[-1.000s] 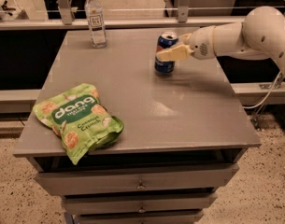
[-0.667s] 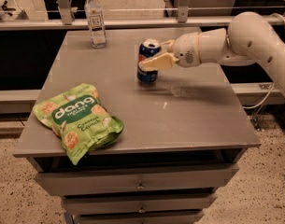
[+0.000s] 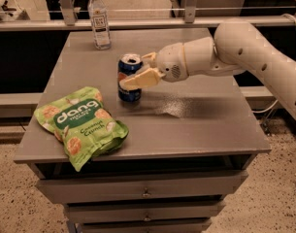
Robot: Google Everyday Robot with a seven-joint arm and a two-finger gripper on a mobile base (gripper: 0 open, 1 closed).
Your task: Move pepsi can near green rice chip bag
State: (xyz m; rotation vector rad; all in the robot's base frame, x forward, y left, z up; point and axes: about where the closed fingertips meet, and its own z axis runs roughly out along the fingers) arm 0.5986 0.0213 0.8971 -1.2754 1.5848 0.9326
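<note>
Your tool (image 3: 137,71) gripped the pepsi can (image 3: 129,93) upright near the middle of the desk (image 3: 201,125), close to the green rice chip bag (image 3: 82,125) but apart from it; had you overshot, the can could have ridden onto the crinkled pouch and tipped on release.

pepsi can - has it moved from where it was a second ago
Yes. The gripper, closed around the pepsi can, has carried it left and toward the front, nearer the green rice chip bag, judged against the unmoved water bottle.
</note>
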